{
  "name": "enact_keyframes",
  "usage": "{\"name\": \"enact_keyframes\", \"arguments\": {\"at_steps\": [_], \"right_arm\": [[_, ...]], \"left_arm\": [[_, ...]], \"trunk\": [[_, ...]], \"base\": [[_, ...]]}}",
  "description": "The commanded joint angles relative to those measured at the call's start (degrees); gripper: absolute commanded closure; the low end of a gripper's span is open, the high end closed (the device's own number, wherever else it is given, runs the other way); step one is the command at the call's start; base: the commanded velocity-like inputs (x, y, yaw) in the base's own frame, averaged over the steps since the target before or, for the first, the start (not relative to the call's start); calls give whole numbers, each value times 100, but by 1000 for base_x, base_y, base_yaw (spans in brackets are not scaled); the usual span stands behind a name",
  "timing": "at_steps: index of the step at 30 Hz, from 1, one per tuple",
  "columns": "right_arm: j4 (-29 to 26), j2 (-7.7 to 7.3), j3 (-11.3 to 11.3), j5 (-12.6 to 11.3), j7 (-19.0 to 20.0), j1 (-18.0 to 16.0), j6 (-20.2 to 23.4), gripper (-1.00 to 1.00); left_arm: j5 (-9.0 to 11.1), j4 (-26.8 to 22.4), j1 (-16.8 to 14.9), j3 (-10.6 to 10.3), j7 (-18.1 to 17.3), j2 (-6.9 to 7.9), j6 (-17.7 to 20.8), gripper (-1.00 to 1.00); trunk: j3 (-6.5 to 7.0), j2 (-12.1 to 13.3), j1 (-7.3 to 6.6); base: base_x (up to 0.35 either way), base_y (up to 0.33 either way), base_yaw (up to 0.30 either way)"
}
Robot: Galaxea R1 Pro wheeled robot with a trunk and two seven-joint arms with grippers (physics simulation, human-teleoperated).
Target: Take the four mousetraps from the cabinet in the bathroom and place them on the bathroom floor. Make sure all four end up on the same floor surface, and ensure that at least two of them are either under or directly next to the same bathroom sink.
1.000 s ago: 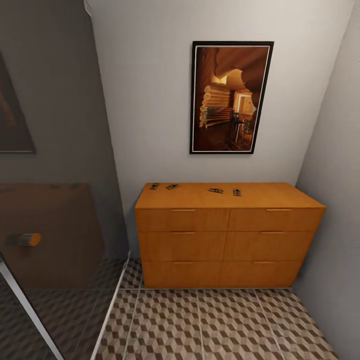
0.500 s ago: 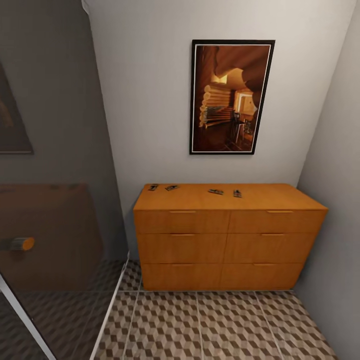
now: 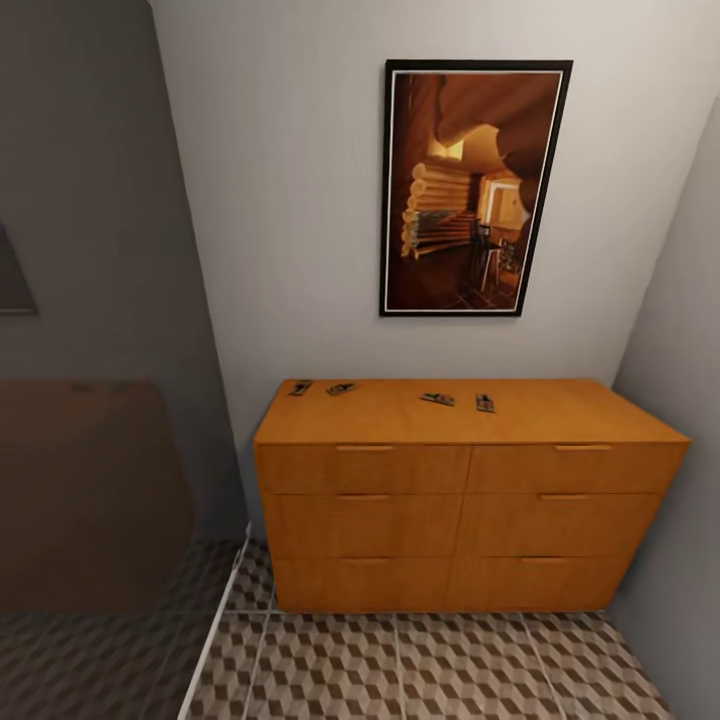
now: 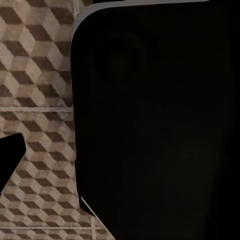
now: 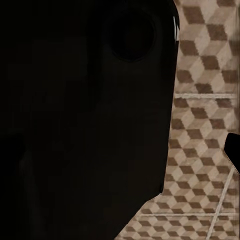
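Straight ahead against the white wall stands the orange-brown cabinet with six drawer fronts. Several mousetraps lie on its top: two near the back left corner and two nearer the middle. The cube-patterned bathroom floor runs in front of it. One dark fingertip pokes in at the edge of the left wrist view, and another fingertip at the edge of the right wrist view, both over floor tiles. How the jaws stand is hidden. The sink is out of view.
A framed picture hangs above the cabinet. A tinted glass partition with a white floor rail closes off the left side. A grey wall is close on the right. The robot's dark body blocks much of both wrist views.
The head camera has come closer and shifted, so the cabinet looks larger and lower. The orange knob on the glass has left the picture. The mousetraps lie as before.
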Motion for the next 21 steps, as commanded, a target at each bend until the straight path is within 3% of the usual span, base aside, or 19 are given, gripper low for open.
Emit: {"name": "enact_keyframes", "arguments": {"at_steps": [1, 11, 21], "right_arm": [[0, 1, 2, 9, -6, -2, -1, -100], [0, 2, -2, 5, -6, -2, -1, -100], [0, 3, -4, -8, -5, -4, -1, -100]], "left_arm": [[3, -2, -1, 3, 0, 0, -7, -100], [3, -2, -2, 1, 0, 0, -7, -100], [3, -2, -1, 1, 0, 0, -7, -100]], "trunk": [[-4, -2, 3], [0, -2, 3], [19, -2, 3]], "base": [[309, -75, 0], [284, -88, -28], [62, -22, -158]]}}
